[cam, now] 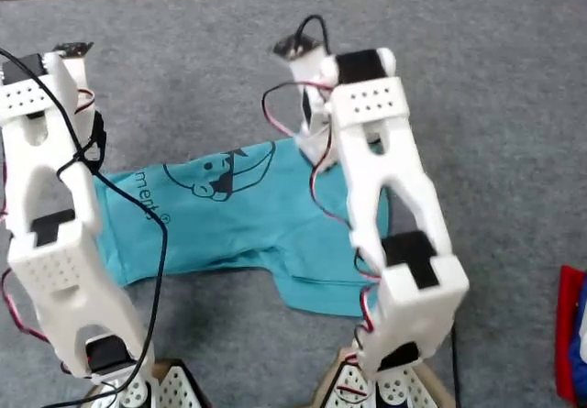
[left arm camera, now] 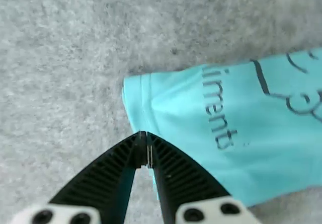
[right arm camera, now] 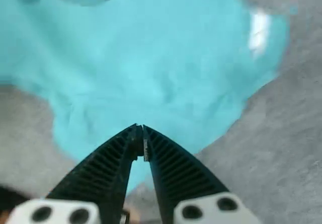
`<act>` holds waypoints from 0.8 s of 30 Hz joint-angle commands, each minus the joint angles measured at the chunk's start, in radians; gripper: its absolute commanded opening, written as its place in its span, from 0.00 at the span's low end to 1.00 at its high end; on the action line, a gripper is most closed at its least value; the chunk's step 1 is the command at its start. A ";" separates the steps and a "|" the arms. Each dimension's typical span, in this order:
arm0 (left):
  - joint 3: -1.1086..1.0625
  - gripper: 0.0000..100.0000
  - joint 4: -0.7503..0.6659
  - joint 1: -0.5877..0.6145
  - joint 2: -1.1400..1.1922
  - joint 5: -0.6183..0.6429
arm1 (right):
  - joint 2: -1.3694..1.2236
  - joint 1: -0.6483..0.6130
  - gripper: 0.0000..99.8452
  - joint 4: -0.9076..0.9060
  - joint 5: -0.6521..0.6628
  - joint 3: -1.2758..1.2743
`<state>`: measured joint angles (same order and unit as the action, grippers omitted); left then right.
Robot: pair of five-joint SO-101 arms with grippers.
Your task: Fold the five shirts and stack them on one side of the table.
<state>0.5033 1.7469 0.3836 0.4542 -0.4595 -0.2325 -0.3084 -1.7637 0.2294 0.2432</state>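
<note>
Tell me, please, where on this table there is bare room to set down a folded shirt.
Free: the grey felt table cover beyond the teal printed shirt, along the far edge, and the strip between the white right arm and the red and blue cloth. Crowded: the middle, where the shirt lies under both arms.

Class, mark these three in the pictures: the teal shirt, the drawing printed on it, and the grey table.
shirt (cam: pixel 238 229), high view, on the plain middle of its body.
drawing (cam: pixel 220 174), high view, on the outlined face.
table (cam: pixel 495 87), high view, on bare grey surface beyond the arms.
</note>
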 commanded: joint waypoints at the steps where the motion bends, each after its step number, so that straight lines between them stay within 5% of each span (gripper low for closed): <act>1: -0.227 0.02 0.011 -0.020 -0.237 -0.044 | 0.188 -0.036 0.06 0.021 0.043 -0.277; 12: -1.149 0.02 -0.338 -0.015 -1.046 -0.117 | 0.613 -0.099 0.06 0.385 0.107 -1.053; 24: -1.303 0.02 -0.292 -0.008 -1.176 0.002 | 0.447 -0.104 0.13 0.483 0.135 -1.099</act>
<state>-0.7979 1.4354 0.3775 -0.6966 -0.4672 0.2340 -0.3989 -1.3065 0.3475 -0.8569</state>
